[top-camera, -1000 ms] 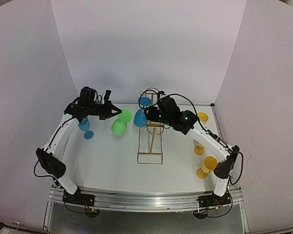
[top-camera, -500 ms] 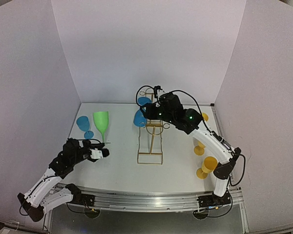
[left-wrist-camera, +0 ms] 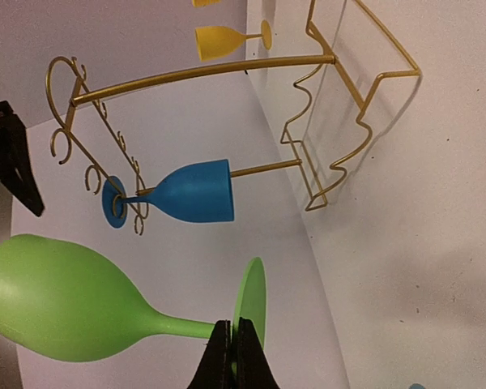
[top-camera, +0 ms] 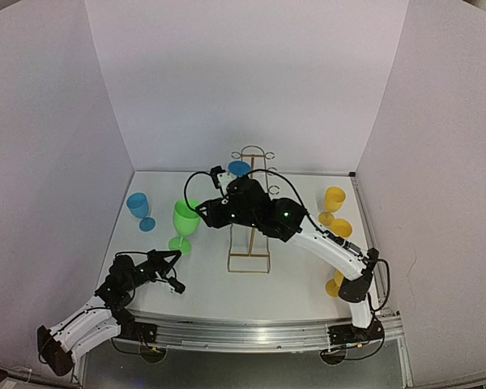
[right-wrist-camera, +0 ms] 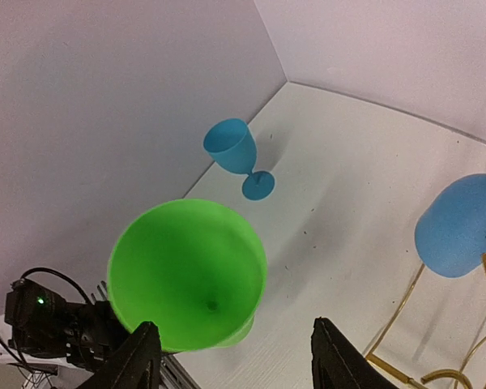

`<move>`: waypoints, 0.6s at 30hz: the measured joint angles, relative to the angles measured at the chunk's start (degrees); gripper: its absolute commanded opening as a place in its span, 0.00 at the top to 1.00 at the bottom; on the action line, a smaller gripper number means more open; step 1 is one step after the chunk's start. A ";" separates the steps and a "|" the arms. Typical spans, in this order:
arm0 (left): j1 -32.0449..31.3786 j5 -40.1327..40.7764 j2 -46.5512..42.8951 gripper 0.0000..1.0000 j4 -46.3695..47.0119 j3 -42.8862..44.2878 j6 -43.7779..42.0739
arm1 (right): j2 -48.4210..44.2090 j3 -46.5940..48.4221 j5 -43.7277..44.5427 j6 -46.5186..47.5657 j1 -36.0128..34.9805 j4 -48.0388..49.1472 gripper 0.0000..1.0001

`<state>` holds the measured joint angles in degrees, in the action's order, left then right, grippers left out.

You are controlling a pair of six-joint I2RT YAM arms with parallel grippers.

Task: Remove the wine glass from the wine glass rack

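Big change from a second ago: the left arm was up by the wine glass rack [top-camera: 249, 258] with the green glass [top-camera: 185, 219] lying sideways at its gripper. Now that arm is folded low at the near-left corner and holds the green glass upright above the table [top-camera: 211, 284], left of the rack. The left gripper [left-wrist-camera: 231, 326] is pinched closed on the green glass's thin foot. In its wrist view the tips overlap the green glass's foot. The right arm has also moved: it was over the rack's top and now stretches further left across the rack. The right gripper [right-wrist-camera: 235, 324] has its fingers spread wide and hangs right above the green glass's mouth without gripping it. As for what holds what, the rack sits mid-table and carries one blue glass [left-wrist-camera: 190, 192]. It hangs by its foot in one of the ring loops, bowl out to the side; in the top view the arm covers the bowl. The right wrist view looks straight into the green bowl, and it's empty. A second blue glass [top-camera: 138, 207] stands at the far left and yellow glasses [top-camera: 334, 197] stand over on the right.
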<state>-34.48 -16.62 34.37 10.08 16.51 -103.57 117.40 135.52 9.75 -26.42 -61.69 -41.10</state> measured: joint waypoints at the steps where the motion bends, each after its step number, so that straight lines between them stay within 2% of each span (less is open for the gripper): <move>1: 0.00 -0.49 -0.06 1.00 1.20 -0.48 -0.79 | 0.73 0.04 -0.24 -0.08 -0.10 -0.38 0.42; 9: 0.02 -2.64 -0.33 1.00 3.07 -1.42 -3.62 | 3.02 1.71 -2.14 -1.00 -0.40 -1.21 0.48; 12: 0.02 -2.75 0.00 1.00 4.16 -1.42 -4.27 | 3.47 2.51 -2.94 -1.74 -0.46 -1.38 0.54; 14: 0.03 -2.75 0.59 1.00 4.43 -1.42 -4.58 | 4.00 2.86 -3.32 -2.12 -0.46 -1.55 0.61; 18: 0.03 -2.88 0.85 1.00 3.73 -1.43 -5.06 | 5.54 4.12 -3.52 -2.81 -0.45 -2.27 0.91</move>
<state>-34.45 -19.51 35.22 13.81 15.08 -108.62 122.94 139.63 6.24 -29.23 -62.14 -43.38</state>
